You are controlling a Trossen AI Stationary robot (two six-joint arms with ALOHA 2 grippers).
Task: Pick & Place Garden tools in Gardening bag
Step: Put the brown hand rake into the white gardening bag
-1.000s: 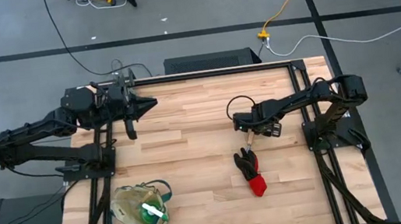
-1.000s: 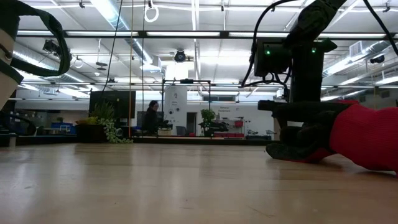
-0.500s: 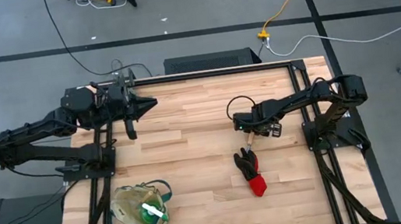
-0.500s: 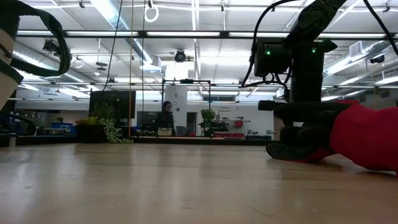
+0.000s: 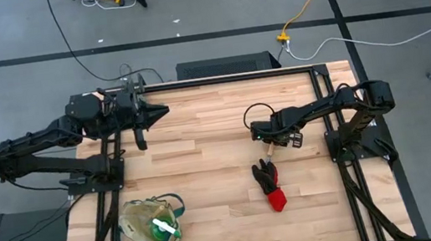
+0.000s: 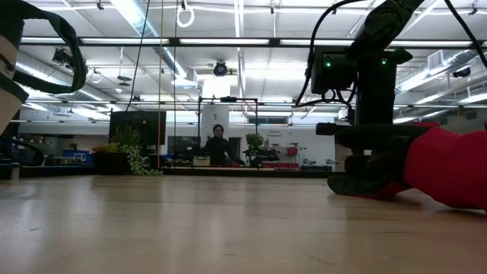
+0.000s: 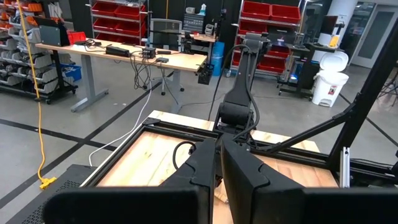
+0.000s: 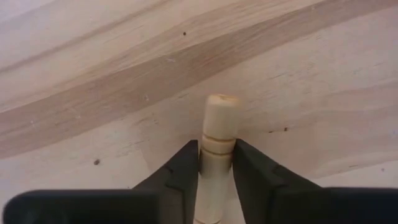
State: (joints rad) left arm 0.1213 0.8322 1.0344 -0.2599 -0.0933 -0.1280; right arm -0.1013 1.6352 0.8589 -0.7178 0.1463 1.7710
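Right gripper (image 5: 268, 148), at about 3 o'clock on the table (image 5: 204, 156), clamped on a wooden tool handle (image 8: 216, 134) lying against the boards, the glove bundle (image 5: 269, 184) just beside it toward 5 o'clock. Left gripper (image 5: 161, 110) pressed together, holding nothing, parked near the 11 o'clock edge. Gardening bag (image 5: 151, 224) at the 7 o'clock edge (green-and-white item (image 5: 166, 228) inside); bare wood lies between bag and gloves.

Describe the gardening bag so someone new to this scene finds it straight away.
Look at the wooden table from above, at the near corner on the left arm's side. The gardening bag is the round, floppy beige pouch with dark green trim; the black-and-red glove bundle lies well apart from it.
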